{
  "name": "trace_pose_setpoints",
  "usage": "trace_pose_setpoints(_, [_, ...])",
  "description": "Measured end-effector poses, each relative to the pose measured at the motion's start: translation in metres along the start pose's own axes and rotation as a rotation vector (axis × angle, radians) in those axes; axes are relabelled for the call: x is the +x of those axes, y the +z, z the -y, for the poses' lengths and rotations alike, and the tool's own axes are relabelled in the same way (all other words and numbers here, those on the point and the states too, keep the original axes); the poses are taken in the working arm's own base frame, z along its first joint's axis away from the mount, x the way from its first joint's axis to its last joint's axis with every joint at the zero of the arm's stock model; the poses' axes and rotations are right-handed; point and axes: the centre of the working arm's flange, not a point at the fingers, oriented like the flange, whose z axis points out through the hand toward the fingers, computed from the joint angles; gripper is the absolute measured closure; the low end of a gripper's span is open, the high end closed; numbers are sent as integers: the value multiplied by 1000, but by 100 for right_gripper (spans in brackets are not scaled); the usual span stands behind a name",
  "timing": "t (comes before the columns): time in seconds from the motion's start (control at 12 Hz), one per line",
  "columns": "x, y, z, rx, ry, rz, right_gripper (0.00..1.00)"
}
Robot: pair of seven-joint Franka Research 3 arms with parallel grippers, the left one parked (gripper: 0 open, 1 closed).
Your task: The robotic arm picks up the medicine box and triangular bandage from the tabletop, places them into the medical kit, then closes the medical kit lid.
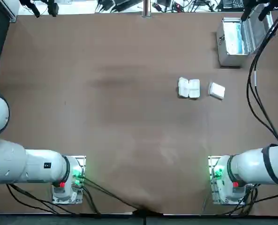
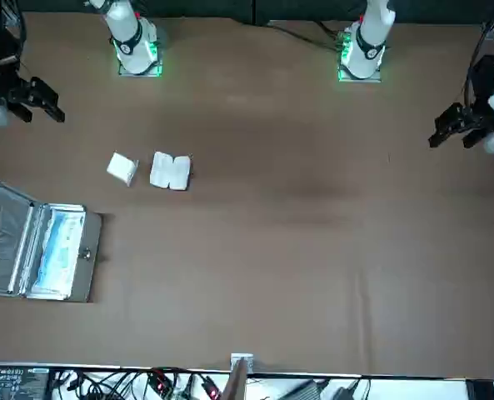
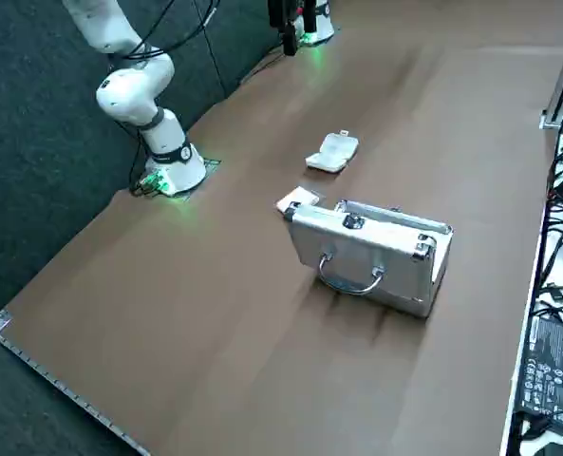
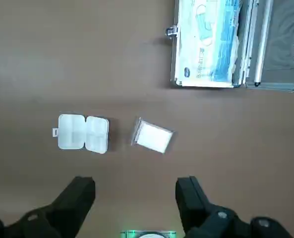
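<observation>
The right gripper point(image 4: 136, 196) hangs wide open, holding nothing, over the brown table point(image 4: 137, 106) (dark floor point(image 3: 34, 171) alongside).

On the surface point(image 1: 115, 117), the open medicine box point(image 1: 194, 88) lies left of the triangular bandage point(image 1: 216, 91), near it but apart. Farther from the robot and to the right stands the medical kit point(image 1: 230, 60), with flat packs point(image 4: 201, 44) in it. Its open lid point(image 2: 2, 242) is on its right side. The right gripper point(image 4: 135, 184) hangs above the surface's right part.
</observation>
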Motion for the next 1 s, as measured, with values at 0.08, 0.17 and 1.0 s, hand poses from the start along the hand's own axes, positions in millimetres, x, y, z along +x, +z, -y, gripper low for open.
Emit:
trace_pose_setpoints(0.08, [0, 0, 0, 0, 0, 0, 0])
trace_pose_setpoints(0.17, [0, 0, 0, 0, -1, 0, 0])
trace_pose_setpoints(1.0, [23, 61, 66, -26, -70, 107, 0])
